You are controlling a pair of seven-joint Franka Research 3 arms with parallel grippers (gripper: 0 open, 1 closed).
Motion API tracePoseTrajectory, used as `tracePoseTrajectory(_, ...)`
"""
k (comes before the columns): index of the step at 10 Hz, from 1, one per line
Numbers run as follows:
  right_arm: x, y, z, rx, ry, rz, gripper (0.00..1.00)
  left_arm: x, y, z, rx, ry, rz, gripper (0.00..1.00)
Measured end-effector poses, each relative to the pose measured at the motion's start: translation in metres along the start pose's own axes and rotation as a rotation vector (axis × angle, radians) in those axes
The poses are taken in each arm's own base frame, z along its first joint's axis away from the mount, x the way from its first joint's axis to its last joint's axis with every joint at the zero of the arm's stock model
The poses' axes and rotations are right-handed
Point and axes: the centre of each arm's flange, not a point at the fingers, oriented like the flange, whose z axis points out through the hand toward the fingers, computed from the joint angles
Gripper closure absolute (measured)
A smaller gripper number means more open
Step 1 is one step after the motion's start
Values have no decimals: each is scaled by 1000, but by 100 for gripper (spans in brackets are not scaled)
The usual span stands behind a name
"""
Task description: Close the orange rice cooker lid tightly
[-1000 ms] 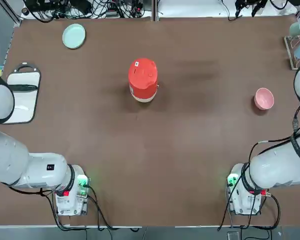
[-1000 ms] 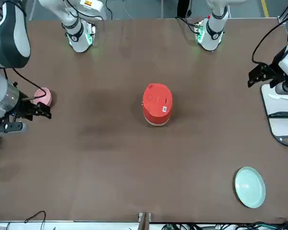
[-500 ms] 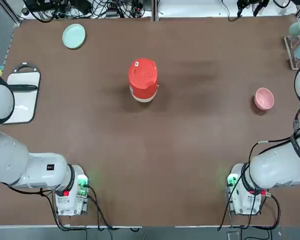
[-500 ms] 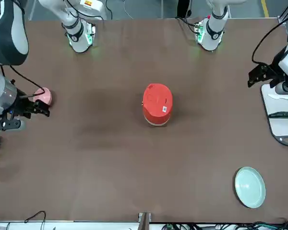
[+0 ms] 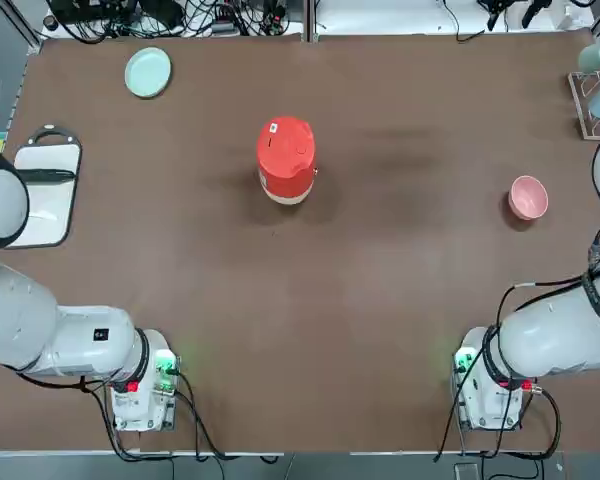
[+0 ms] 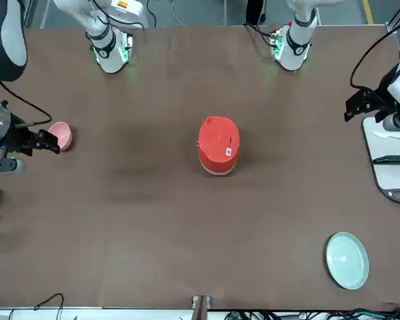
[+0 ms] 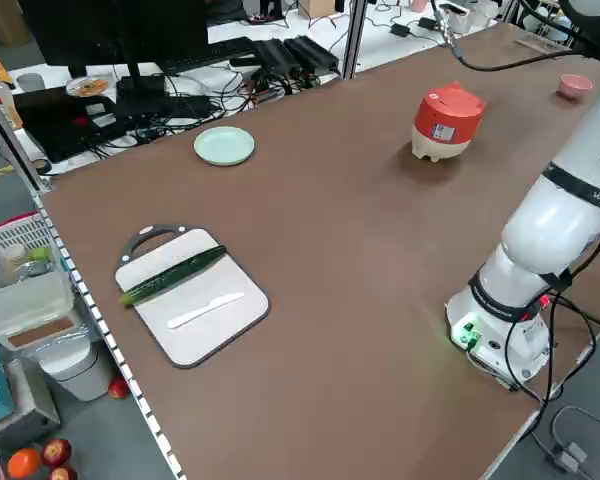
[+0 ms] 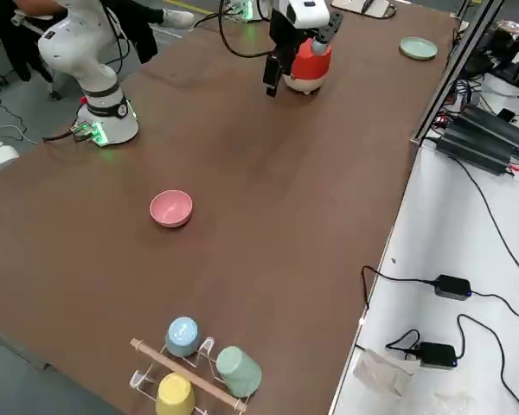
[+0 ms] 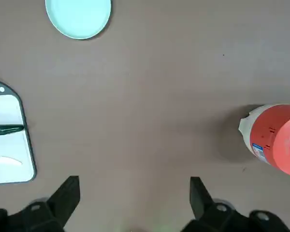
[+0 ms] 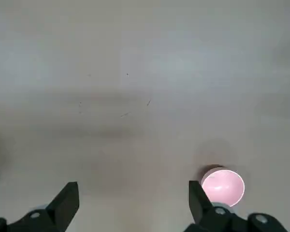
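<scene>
The orange rice cooker point(image 5: 285, 160) stands upright near the middle of the table, also seen in the front view point(image 6: 218, 145) and the left side view point(image 7: 446, 122). Its lid point(image 5: 286, 143) lies down flat on the body, white label up. No gripper touches it. My left gripper point(image 6: 355, 107) hovers open high over the table's left edge; in its wrist view point(image 9: 134, 186) the cooker point(image 9: 275, 140) lies far off to one side. My right gripper point(image 6: 48, 143) hangs open and empty beside the pink bowl at the table's right edge, shown too in its wrist view point(image 10: 133, 191).
A pink bowl point(image 5: 528, 197) sits at the right side. A pale green plate point(image 5: 147, 72) lies at the far left. A cutting board point(image 7: 210, 320) with a cucumber point(image 7: 172, 275) and a knife lies at the left edge. A cup rack point(image 8: 199, 367) stands at the far right corner.
My right gripper has drawn back toward the table's right edge, away from the cooker. The left arm and the cooker have not moved.
</scene>
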Motion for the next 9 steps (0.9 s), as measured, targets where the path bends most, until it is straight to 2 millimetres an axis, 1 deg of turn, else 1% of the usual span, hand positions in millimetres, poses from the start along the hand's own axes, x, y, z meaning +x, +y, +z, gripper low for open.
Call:
tracePoseTrajectory(4, -10, -2, -14, 1, 6, -4, 0, 0, 0, -1, 0, 3, 0, 0)
tracePoseTrajectory(9, -11, -8, -15, 1, -2, -15, 0, 0, 0, -2, 0, 3, -2, 0)
